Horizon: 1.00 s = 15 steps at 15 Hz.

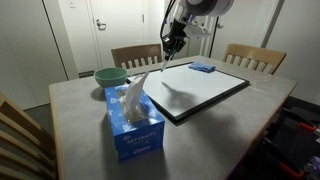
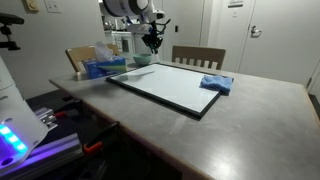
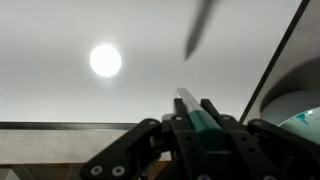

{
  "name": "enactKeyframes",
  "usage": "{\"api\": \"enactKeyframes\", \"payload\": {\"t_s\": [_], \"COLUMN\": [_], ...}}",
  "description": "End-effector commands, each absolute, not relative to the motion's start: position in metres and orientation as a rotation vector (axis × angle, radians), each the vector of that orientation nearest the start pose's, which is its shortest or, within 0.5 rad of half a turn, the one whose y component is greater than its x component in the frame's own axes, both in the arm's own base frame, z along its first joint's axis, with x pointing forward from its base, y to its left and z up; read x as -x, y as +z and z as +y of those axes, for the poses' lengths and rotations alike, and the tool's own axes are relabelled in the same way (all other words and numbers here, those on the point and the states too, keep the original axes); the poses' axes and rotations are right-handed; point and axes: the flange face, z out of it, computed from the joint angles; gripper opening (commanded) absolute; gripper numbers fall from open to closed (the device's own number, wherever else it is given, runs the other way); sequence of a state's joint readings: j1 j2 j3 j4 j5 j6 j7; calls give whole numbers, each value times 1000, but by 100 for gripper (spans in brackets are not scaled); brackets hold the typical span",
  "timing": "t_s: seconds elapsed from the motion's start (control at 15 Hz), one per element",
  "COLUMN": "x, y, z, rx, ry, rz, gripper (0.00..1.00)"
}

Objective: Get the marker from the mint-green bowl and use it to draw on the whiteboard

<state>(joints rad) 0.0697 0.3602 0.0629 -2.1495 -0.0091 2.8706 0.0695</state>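
Gripper (image 1: 174, 43) clamped on the one marker (image 3: 190, 106); its tip is blurred in the wrist view and indistinct in both exterior views. One whiteboard (image 1: 205, 88) lies beneath. One mint-green bowl (image 1: 110, 75) stands beside, cropped in the wrist view.

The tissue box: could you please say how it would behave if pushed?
The tissue box looks like light cardboard, so it probably slides easily. It stands fairly tall, so a high push might tip it. Its protruding tissue looks floppy.

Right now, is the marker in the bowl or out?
Out. The wrist view shows the marker clamped in the shut end effector, which hangs over the whiteboard, apart from the bowl.
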Motion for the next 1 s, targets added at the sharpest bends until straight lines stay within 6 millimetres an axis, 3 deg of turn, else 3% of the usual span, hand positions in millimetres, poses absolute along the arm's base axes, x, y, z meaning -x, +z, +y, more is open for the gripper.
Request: {"api": "enactKeyframes", "payload": {"t_s": [0.0, 0.6, 0.93], "x": [-592, -595, -597], "y": [262, 242, 238], "z": [73, 69, 67], "rx": [3024, 3035, 3032], "ry": [-544, -513, -585], "rz": [-90, -87, -84], "gripper": [5, 5, 5]}}
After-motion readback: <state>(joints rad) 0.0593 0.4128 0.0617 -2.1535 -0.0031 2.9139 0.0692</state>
